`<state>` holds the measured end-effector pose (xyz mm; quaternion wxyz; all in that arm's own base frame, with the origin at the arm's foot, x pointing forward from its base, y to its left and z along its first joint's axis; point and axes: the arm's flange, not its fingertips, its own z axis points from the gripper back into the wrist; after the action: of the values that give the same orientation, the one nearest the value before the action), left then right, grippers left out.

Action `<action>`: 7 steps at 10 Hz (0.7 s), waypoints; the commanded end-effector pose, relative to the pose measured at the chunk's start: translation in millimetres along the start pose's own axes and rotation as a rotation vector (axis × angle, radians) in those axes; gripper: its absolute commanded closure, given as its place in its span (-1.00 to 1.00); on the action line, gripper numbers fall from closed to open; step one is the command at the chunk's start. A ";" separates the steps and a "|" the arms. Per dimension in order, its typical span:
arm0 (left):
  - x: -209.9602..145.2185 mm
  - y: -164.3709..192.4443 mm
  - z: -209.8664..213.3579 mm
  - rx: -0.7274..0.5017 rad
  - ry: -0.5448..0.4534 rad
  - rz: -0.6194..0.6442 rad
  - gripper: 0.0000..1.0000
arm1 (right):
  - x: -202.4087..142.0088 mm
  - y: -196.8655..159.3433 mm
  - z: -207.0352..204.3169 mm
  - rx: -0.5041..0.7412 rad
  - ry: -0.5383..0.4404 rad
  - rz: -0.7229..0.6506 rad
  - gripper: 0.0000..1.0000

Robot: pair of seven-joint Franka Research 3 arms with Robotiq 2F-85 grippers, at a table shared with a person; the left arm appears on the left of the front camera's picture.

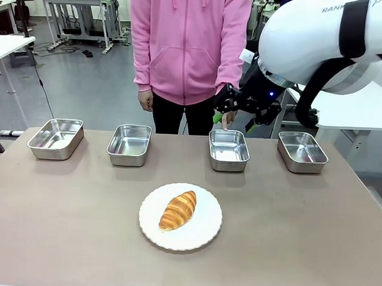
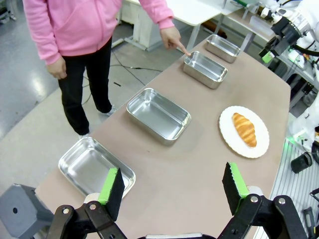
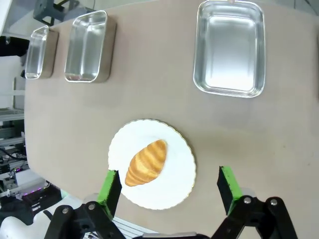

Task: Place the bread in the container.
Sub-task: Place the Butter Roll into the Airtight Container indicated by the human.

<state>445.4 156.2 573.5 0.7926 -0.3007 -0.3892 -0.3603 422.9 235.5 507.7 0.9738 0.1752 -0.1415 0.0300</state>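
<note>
- Bread [image 1: 178, 210]: a golden-brown croissant lying on a round white plate [image 1: 203, 234], near the middle of the table [image 1: 301, 235] on the robot's side. Nothing is touching it.
- Four steel trays stand in a row along the far edge, all empty.
- Person in a pink hoodie stands at the far side. One hand [image 2: 173, 39] points down, with the fingertip at the far rim of the container [image 1: 228, 149], which is the third tray from the robot's left.
- Other trays: two to the left of the container [image 1: 55, 138] [image 1: 129, 144] and one to its right [image 1: 302, 151].
- Right gripper [image 1: 233, 121]: held high over the robot's side of the table, clear of the bread. Its jaws are spread wide with nothing between them. Its wrist view looks down on the bread [image 3: 146, 163] and the container [image 3: 229, 55].
- Left gripper [image 2: 173, 188]: above the table's left end, jaws wide apart and empty. The nearest tray lies well below it, off to the far side.
</note>
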 end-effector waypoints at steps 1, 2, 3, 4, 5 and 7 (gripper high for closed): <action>0.2 -1.9 1.5 -0.004 -0.003 -0.011 -1.00 | -1.0 3.4 1.8 -0.042 -0.019 0.000 -1.00; 0.2 -1.9 1.5 -0.004 -0.003 -0.011 -1.00 | 0.0 0.0 0.0 0.000 0.000 0.000 -1.00; 0.2 -1.9 1.5 -0.004 -0.003 -0.011 -1.00 | -4.9 9.5 -13.9 -0.039 0.030 -0.055 -1.00; 0.2 -1.9 1.5 -0.004 -0.003 -0.011 -1.00 | -7.2 23.6 -38.4 -0.067 0.068 -0.126 -1.00; 0.2 -1.9 1.5 -0.004 -0.003 -0.011 -1.00 | -15.3 38.3 -62.7 -0.069 0.087 -0.172 -1.00; 0.2 -1.9 1.5 -0.004 -0.003 -0.011 -1.00 | -27.2 58.1 -89.8 -0.095 0.103 -0.299 -1.00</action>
<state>445.4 156.2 573.6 0.7926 -0.3007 -0.3892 -0.3604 407.8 302.6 436.0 0.9831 0.1577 -0.0592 -0.0711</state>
